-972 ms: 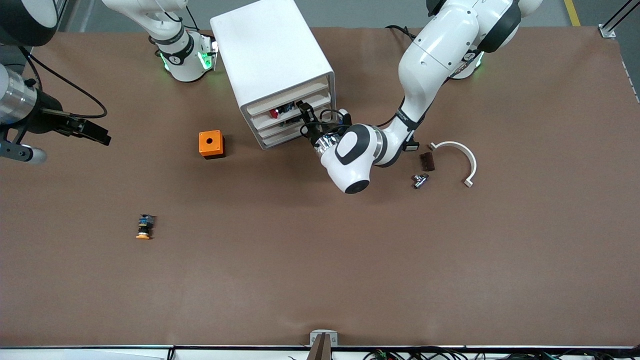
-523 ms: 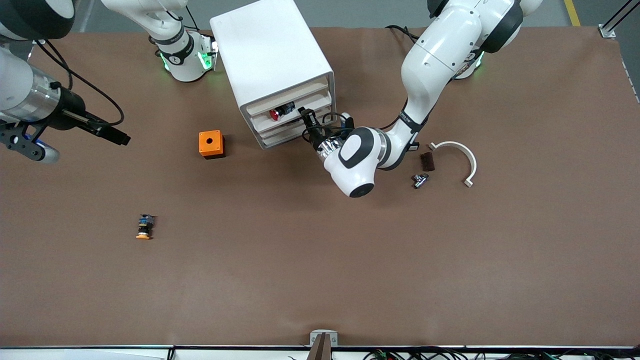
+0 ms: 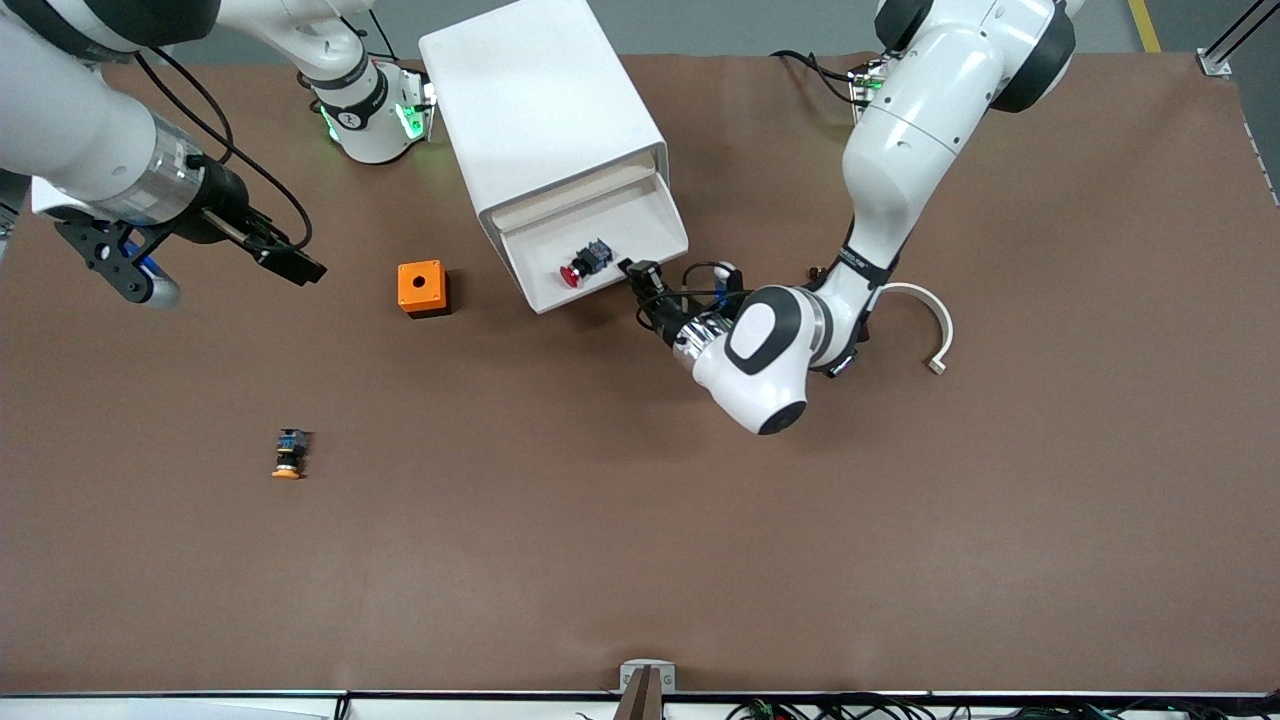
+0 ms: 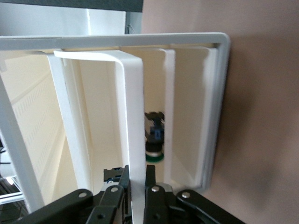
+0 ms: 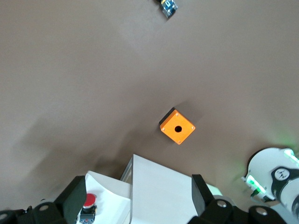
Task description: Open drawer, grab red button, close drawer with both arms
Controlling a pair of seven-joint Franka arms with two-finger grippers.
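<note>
Drawer (image 3: 610,250) out, button (image 3: 584,264) inside; left wrist view shows left hand (image 4: 135,186) clamped on front, seemingly.

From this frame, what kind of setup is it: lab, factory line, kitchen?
Most likely a robotics lab bench. Two white arms are bolted to a brown-covered table, a white boxy plastic drawer cabinet stands as a prop, and loose test parts lie about: an orange box with a hole, an orange-capped push button.
</note>
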